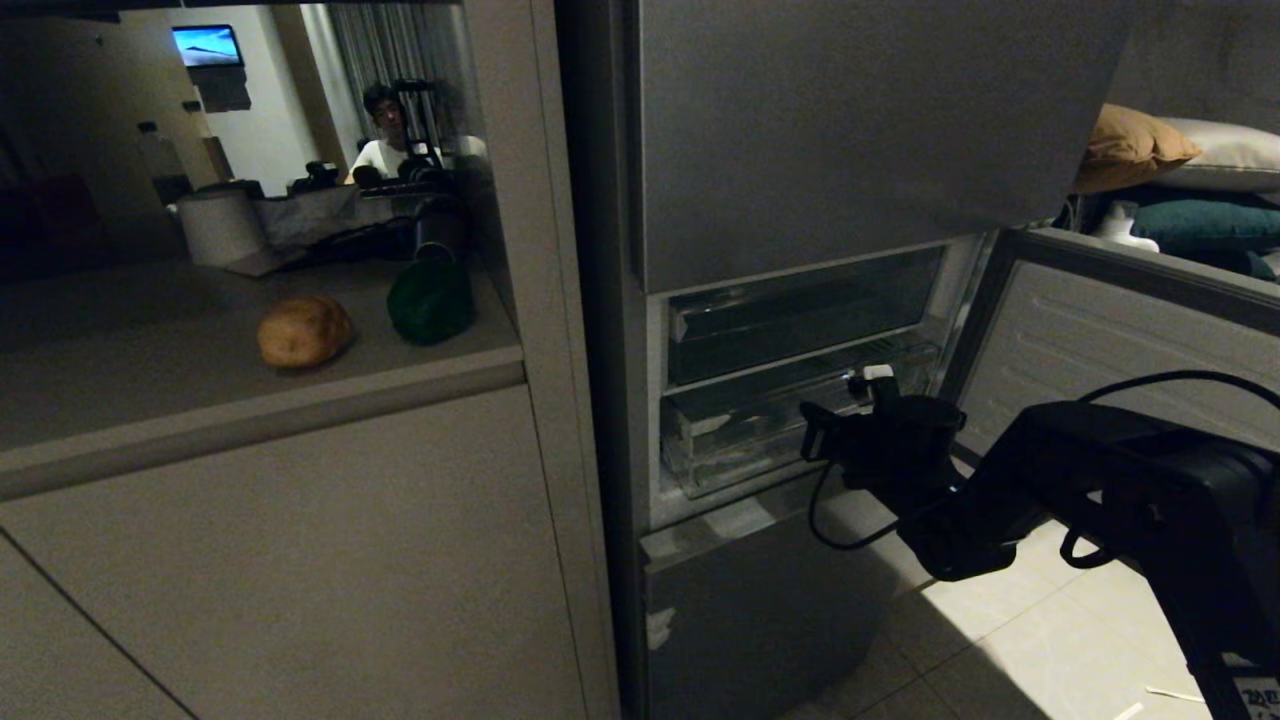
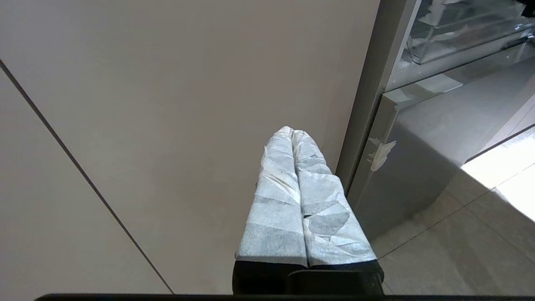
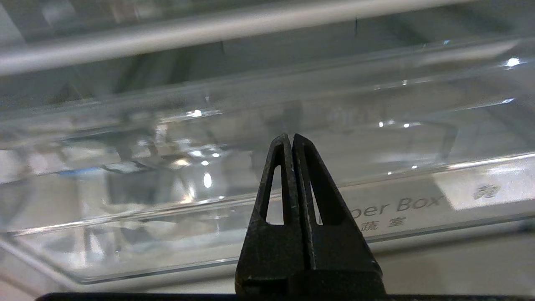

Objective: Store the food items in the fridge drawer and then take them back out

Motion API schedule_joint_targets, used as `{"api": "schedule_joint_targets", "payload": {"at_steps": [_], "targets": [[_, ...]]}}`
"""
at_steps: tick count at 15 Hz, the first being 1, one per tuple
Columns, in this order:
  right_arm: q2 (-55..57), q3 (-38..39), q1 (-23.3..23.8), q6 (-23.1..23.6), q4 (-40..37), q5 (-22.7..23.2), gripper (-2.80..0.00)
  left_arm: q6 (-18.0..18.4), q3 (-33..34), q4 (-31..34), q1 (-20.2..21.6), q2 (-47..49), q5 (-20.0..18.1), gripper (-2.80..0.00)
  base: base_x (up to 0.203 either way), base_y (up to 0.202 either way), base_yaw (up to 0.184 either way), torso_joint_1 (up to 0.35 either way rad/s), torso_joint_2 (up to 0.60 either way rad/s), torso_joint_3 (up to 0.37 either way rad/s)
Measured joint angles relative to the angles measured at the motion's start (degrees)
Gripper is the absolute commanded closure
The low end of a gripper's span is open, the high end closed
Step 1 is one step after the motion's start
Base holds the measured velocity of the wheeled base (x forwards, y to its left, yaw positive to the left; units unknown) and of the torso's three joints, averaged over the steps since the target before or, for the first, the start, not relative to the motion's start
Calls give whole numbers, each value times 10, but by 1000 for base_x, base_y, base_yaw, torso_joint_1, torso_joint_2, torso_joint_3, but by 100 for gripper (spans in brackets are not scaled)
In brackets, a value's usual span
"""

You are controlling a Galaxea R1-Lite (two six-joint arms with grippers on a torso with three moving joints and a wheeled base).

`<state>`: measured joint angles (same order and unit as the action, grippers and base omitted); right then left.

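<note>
Brown, matte and mottled on the potato (image 1: 304, 331); dark glossy green on the pepper (image 1: 431, 301) beside it. Pale beige across the counter (image 1: 150, 350) and the cabinet front (image 1: 300, 560). Flat grey on the fridge door (image 1: 850, 130). Clear, colourless plastic with bright white glints on the drawer (image 3: 167, 175), grey lettering on a pale strip along its front edge. Plain black on the right gripper (image 3: 290, 140). White wrapping, creased with grey patches, on the left gripper (image 2: 292, 133). Mustard, light grey and teal on the cushions (image 1: 1170, 170). Pale tiles on the floor (image 1: 1020, 640).
</note>
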<state>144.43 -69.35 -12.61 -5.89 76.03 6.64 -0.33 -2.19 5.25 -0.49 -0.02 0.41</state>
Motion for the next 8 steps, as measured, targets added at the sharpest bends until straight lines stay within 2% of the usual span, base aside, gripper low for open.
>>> {"api": "schedule_joint_targets", "payload": {"at_steps": [4,6,8], "targets": [[18,-15,0,-27,42,-5,0,0,0,0,0,0,0,0,0,0,0,0,0,0],[25,-22,0,-30,52,-28,0,0,0,0,0,0,0,0,0,0,0,0,0,0],[20,7,0,-30,65,-35,0,0,0,0,0,0,0,0,0,0,0,0,0,0]]}}
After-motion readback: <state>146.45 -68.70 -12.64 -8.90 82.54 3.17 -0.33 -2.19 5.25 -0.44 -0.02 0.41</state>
